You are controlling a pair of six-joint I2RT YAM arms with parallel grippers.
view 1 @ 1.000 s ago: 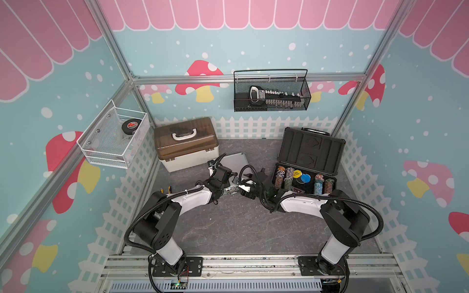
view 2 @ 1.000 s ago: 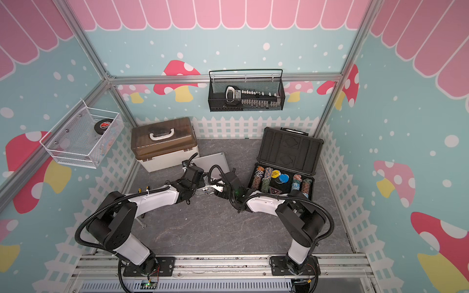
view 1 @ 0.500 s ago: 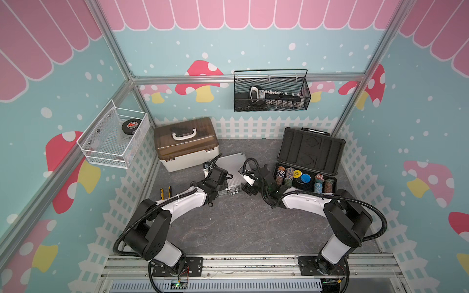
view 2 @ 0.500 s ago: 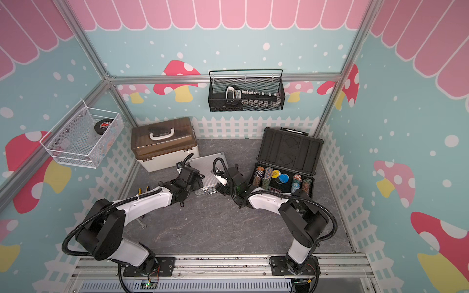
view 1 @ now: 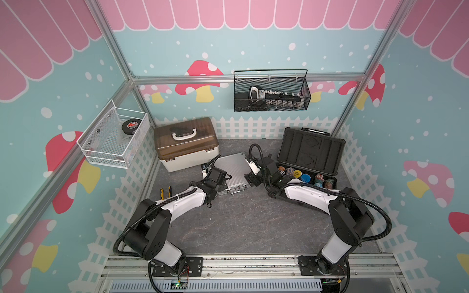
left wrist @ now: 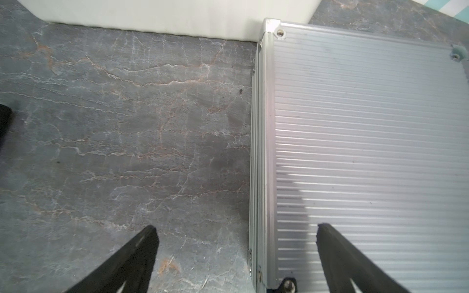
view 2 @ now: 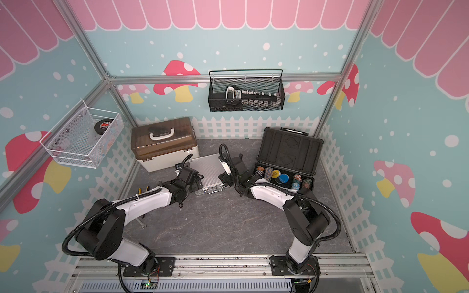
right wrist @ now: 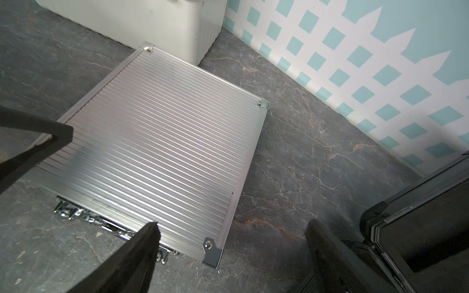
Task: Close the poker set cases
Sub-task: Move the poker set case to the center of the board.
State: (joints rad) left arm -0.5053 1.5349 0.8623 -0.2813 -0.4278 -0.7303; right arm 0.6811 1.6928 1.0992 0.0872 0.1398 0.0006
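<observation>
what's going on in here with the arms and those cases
Poker cases are being closed. The small silver case lies flat, lid down, with the left end effector and right end effector open at either side, holding nothing. The larger dark case stands open, poker chips showing.

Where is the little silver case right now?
In both top views the silver case lies flat and shut on the table, between the cream box and the open dark case.

I log: silver case (right wrist: pixel 152 142), ribbed brushed aluminium; its latches (right wrist: pixel 76 213), glossy chrome; dark case (view 1: pixel 311 152), matt black plastic; cream box (view 1: pixel 187 161), smooth plastic; tabletop (left wrist: pixel 114 126), matt, veined stone-look.
</observation>
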